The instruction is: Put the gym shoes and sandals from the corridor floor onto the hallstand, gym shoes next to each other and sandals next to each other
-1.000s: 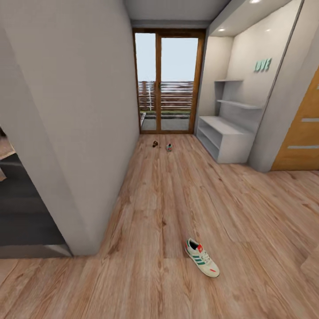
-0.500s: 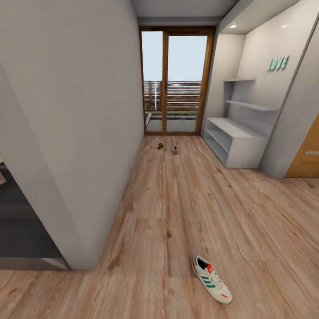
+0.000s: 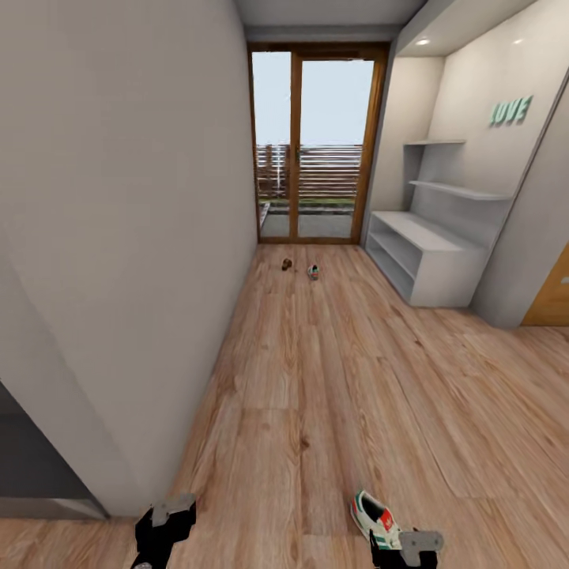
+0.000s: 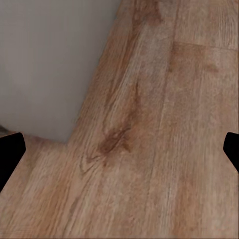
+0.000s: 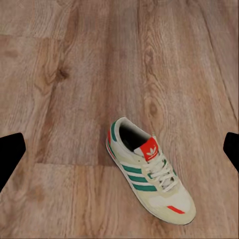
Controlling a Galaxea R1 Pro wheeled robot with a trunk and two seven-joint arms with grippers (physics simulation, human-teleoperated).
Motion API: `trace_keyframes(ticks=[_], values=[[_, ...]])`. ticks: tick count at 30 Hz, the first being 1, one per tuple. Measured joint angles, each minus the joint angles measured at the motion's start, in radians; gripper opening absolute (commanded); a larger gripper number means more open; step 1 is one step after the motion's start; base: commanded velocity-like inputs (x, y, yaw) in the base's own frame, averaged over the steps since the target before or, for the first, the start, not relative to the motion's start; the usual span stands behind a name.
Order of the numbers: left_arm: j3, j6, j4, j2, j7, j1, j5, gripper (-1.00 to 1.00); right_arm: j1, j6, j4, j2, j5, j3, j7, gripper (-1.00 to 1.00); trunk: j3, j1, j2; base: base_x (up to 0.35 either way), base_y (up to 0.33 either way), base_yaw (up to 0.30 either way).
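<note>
Flooring of light wood planks (image 3: pixel 332 379) runs the corridor's length. Nearest, 1 gym shoe (image 3: pixel 374 518) lies on its sole at the head view's bottom edge, partly covered by the right gripper (image 3: pixel 405 552) hanging above it; the right wrist view shows this shoe (image 5: pixel 149 171) whole, between widely parted fingertips. The left gripper (image 3: pixel 162 528) hovers over bare boards beside a grey wall corner (image 4: pixel 55 64), its fingers spread too. Both arms are cut off by the frame. Farther on, the pale-grey hallstand (image 3: pixel 427 265) stands against the right wall. By the glass door (image 3: pixel 316 142), 2 small items, 1 brownish (image 3: pixel 287 264) and 1 greenish (image 3: pixel 314 272), lie close together, too small to identify.
</note>
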Motion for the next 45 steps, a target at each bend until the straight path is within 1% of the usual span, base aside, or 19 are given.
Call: trace_keyframes(ticks=[2,3,8,17,27,39,45], values=[[-0.002,0.001,-0.001,-0.013,0.017,-0.016,-0.01,1.0,-0.018,0.002,-0.022,0.007,0.0,0.0,0.0,1.0,0.0,0.0,0.0,0.254,0.001,0.0],[-0.001,0.001,-0.003,-0.028,0.028,-0.027,-0.019,1.0,-0.046,0.002,-0.034,0.011,0.001,-0.001,0.0,1.0,0.0,0.0,0.0,0.146,0.0,0.0],[0.0,-0.004,-0.001,-0.035,0.031,-0.027,-0.022,1.0,-0.059,0.0,-0.038,0.008,0.001,-0.005,0.002,1.0,0.0,0.001,0.0,0.066,0.0,0.0],[-0.001,-0.007,0.001,-0.035,0.021,-0.019,-0.024,1.0,-0.062,-0.001,-0.037,0.005,0.002,-0.006,0.004,1.0,0.0,0.0,0.0,0.07,0.003,0.0],[-0.031,-0.008,0.001,-0.035,0.023,-0.017,-0.023,1.0,-0.062,-0.002,-0.002,0.003,0.004,-0.007,0.005,1.0,0.0,0.0,0.0,0.286,0.099,0.0],[-0.035,-0.008,0.001,-0.035,0.023,-0.018,-0.022,1.0,-0.062,-0.001,0.001,-0.001,0.004,-0.008,0.004,1.0,0.0,0.0,0.0,0.305,0.162,0.0],[-0.035,-0.009,0.001,-0.035,0.023,-0.018,-0.022,1.0,-0.062,-0.001,0.001,0.0,0.003,-0.008,0.002,1.0,0.0,0.001,0.0,0.114,0.064,-0.001]])
